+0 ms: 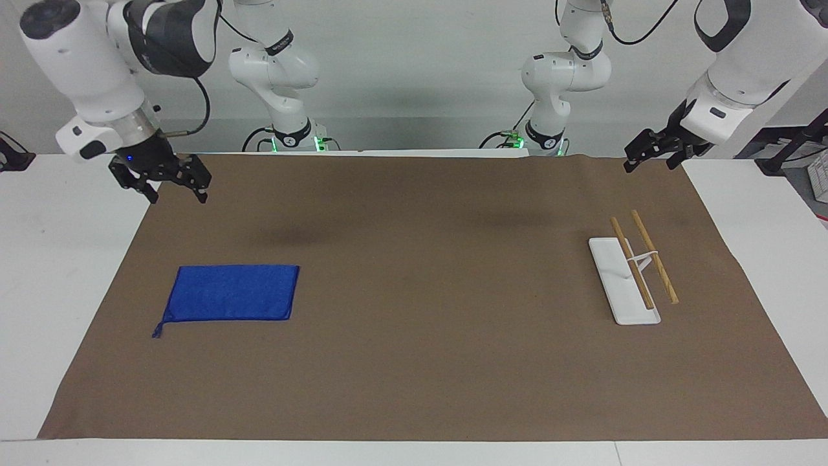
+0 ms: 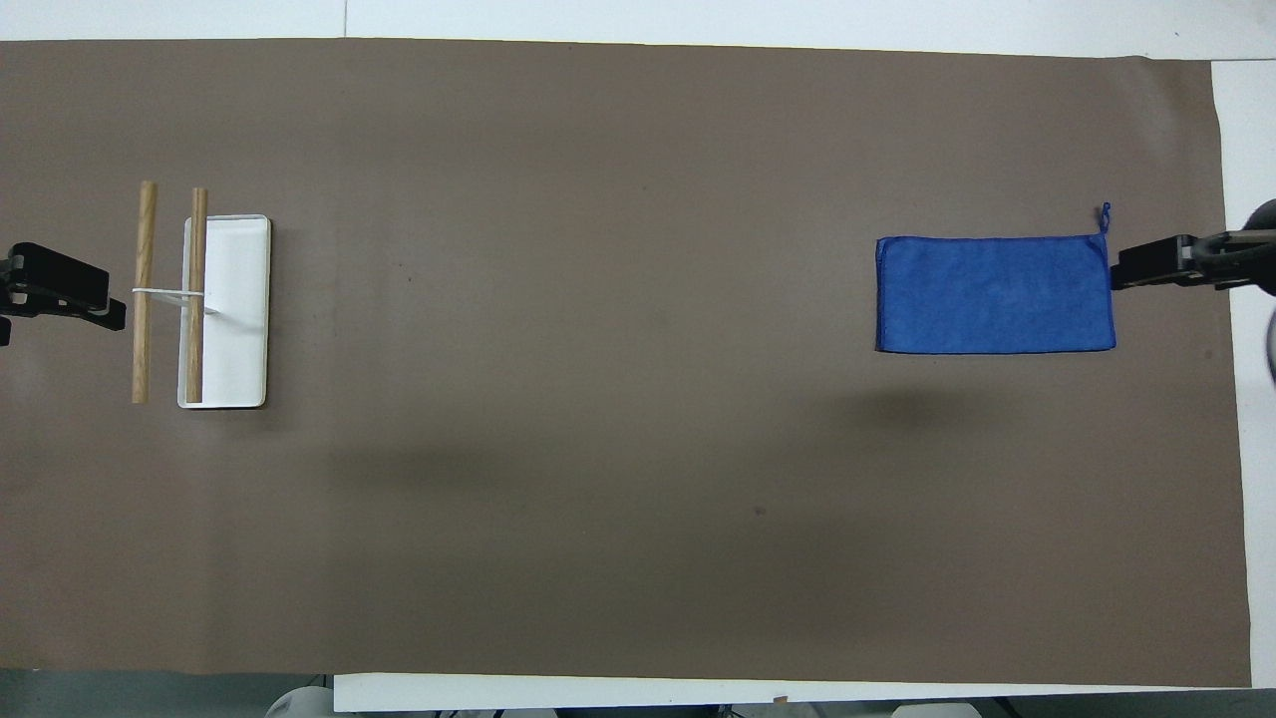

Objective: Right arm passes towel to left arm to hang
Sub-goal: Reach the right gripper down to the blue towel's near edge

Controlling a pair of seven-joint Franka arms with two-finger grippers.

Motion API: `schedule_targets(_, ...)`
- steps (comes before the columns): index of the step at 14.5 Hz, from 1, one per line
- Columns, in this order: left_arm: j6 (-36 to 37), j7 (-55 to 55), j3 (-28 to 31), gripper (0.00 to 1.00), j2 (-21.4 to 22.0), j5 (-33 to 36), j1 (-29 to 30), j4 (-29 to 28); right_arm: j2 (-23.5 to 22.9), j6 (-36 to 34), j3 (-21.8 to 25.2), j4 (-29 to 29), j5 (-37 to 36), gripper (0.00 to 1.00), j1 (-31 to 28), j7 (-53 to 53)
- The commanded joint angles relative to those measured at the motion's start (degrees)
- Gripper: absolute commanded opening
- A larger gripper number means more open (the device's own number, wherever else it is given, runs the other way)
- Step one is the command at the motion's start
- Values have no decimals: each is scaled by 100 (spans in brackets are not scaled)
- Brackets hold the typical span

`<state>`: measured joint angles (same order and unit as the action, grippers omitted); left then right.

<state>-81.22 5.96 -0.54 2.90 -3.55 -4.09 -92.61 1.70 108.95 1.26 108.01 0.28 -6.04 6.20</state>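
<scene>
The blue towel [image 1: 229,292] lies flat on the brown mat, toward the right arm's end of the table, its loop tag at one corner. It also shows in the overhead view [image 2: 995,294]. My right gripper [image 1: 178,196] is open and empty, up in the air over the mat's edge, apart from the towel. In the overhead view the right gripper [image 2: 1146,269] reaches to the towel's short edge. My left gripper [image 1: 649,165] is open and empty, and waits over the mat's edge at the left arm's end; it shows in the overhead view [image 2: 62,289] beside the rack.
A towel rack with a white base [image 1: 614,278] and two wooden rods [image 1: 654,255] stands toward the left arm's end; it also shows in the overhead view [image 2: 239,309]. The brown mat [image 1: 427,310] covers most of the white table.
</scene>
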Motion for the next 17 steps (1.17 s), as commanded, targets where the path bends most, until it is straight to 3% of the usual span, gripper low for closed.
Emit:
schedule_targets(1, -52, -7, 2, 100, 79, 57, 5, -90, -160, 1037, -82, 737, -11, 100, -142, 274)
schedule_targets(4, -52, -7, 2, 100, 79, 57, 5, -90, -635, 1733, -82, 941, -2, 100, -309, 846)
schedule_targets(11, -52, -7, 10, 100, 79, 57, 5, -82, -1716, 3280, -90, 1223, -11, 100, -345, 1085)
schedule_targets(15, -52, -7, 10, 100, 79, 57, 5, -82, -1814, 3361, -99, 1293, -11, 98, -327, 1085)
schedule_targets(17, -52, -7, 2, 100, 79, 57, 5, -82, -1805, 3361, -99, 1346, -11, 92, -327, 1085)
